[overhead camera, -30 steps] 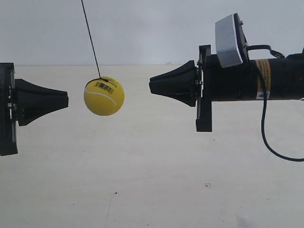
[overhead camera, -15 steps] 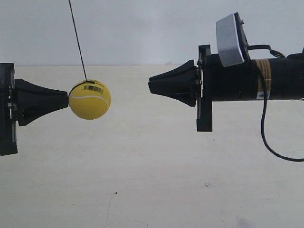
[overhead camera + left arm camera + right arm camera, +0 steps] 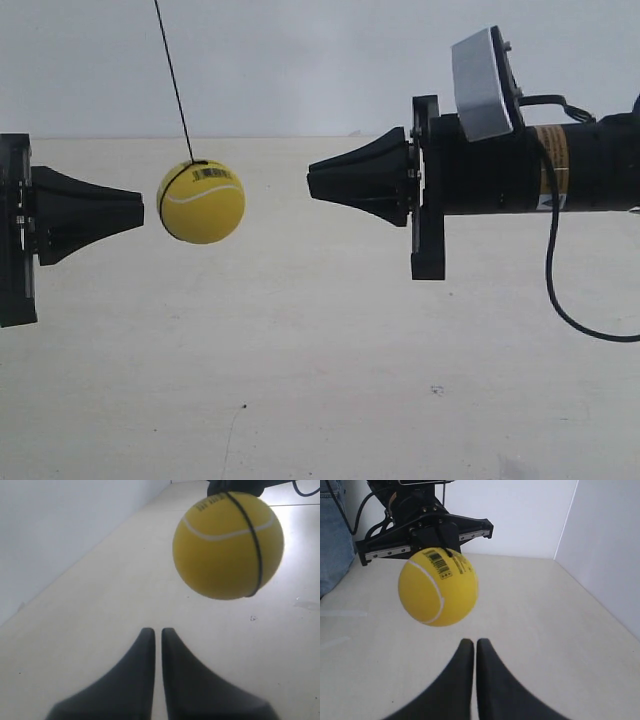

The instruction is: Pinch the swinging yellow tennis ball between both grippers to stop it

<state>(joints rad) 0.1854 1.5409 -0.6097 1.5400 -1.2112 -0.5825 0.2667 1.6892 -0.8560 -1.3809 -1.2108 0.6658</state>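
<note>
The yellow tennis ball (image 3: 201,202) hangs on a thin dark string (image 3: 172,75) between the two black cone-tapered grippers, touching neither. My left gripper (image 3: 140,213) is at the exterior view's left, shut, with its tip a small gap from the ball. My right gripper (image 3: 310,183), at the exterior view's right, is also shut and stands farther from the ball and slightly higher. In the left wrist view the ball (image 3: 228,545) floats beyond the closed gripper (image 3: 155,630). In the right wrist view the ball (image 3: 438,586) hangs ahead of the closed gripper (image 3: 471,641), hiding the left arm's tip (image 3: 425,527).
A pale tabletop (image 3: 320,380) lies below and a white wall (image 3: 320,60) stands behind. A black cable (image 3: 552,270) loops down from the right arm. Blue jeans (image 3: 332,530) show at the edge of the right wrist view.
The ball swung from the middle to the left gripper's tip, met it, and has now come a little back toward the right. The right gripper crept slightly toward the ball.
</note>
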